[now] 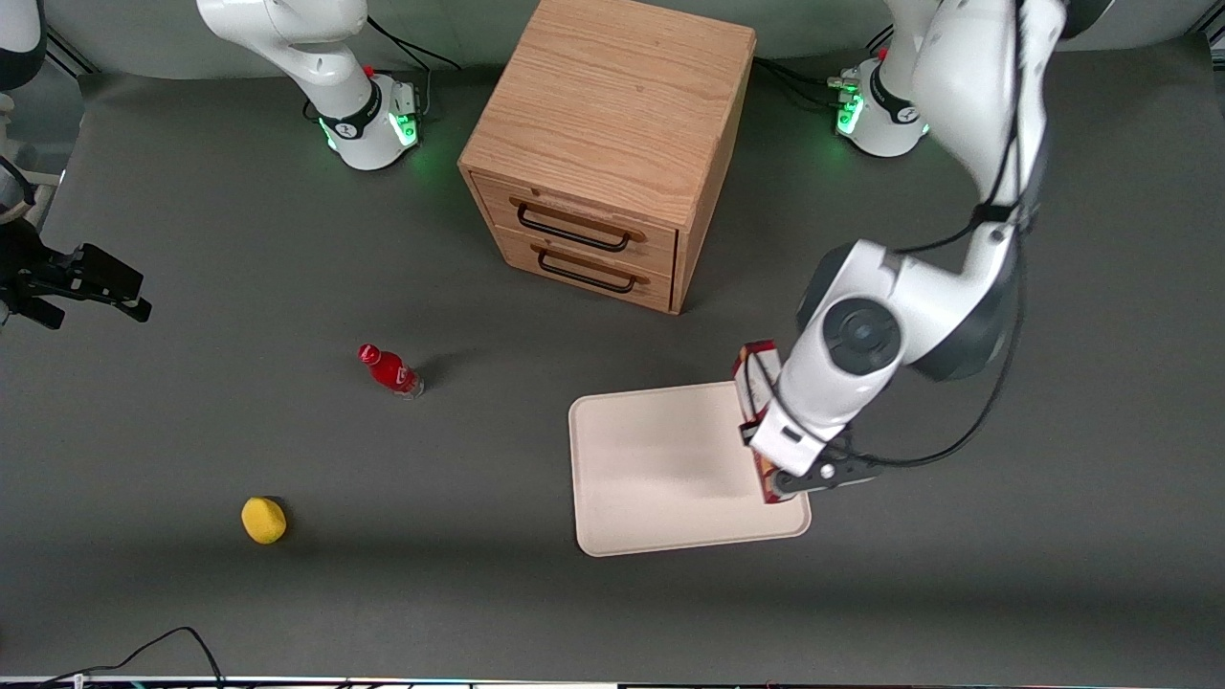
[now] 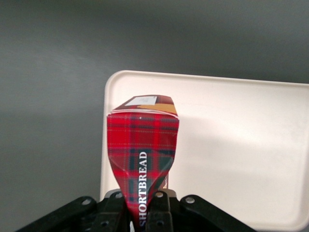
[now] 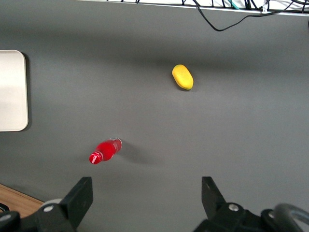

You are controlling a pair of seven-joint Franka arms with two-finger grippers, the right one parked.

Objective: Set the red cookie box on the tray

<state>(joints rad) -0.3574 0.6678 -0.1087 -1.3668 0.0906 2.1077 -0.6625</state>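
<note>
gripper (image 2: 142, 210): jaws clamped on red cookie box (image 2: 142, 150), held on edge above tray (image 2: 231, 145), near the tray's edge toward the working arm's end.

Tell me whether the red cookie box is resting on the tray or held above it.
Cannot tell. The end effector grips the slim tartan-red cookie box over the cream-white rectangular tray; contact with the tray is hidden.

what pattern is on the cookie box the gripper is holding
Red tartan plaid on the cookie box, clearest in the left wrist view; gripper clamps it.

light: even, overhead | shadows: soft | glare: mild on tray (image 1: 660, 469) | focus: sharp
</note>
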